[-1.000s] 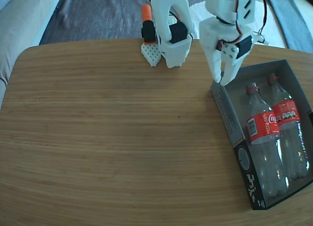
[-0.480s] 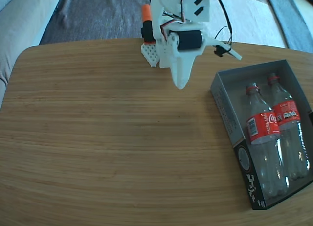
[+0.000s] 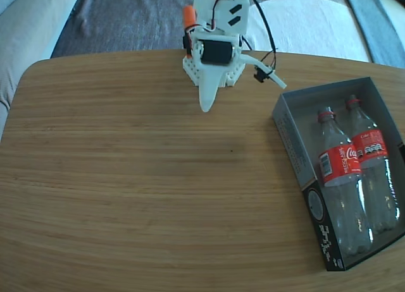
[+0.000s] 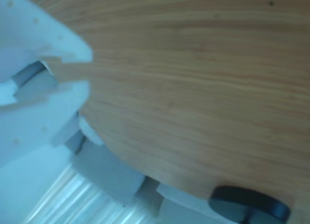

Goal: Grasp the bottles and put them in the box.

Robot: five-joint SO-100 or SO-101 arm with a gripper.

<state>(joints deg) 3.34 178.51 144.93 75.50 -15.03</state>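
While both bottles lie side by side in the box point(image 3: 297, 154), at the right edge of the surface point(image 3: 139, 197) in the fixed view, the arm point(image 3: 216, 36) stands well apart from them at the far edge. The left bottle point(image 3: 340, 178) and the right bottle point(image 3: 374, 169) rest lengthwise, red neck rings toward the far end of the box, red labels facing up, their sides touching or nearly so. The box has a grey inside and a dark near end with white print and a round mark.

The fingers point(image 3: 207, 105) point down over the bare wood near the arm's base, tapering to a single white tip (from this angle the two seem pressed together). In the wrist view the fingers point(image 4: 82, 69) enter from the left as two white wedges, with only a thin gap between their tips and nothing caught in it, so they are clenched and empty. That view also shows the curved rim of the wooden surface, a pale floor beyond it, and a dark round object point(image 4: 249, 209) at the bottom edge, too blurred to identify. A black cable point(image 3: 266, 36) loops from the arm toward a small white part on the right in the fixed view.
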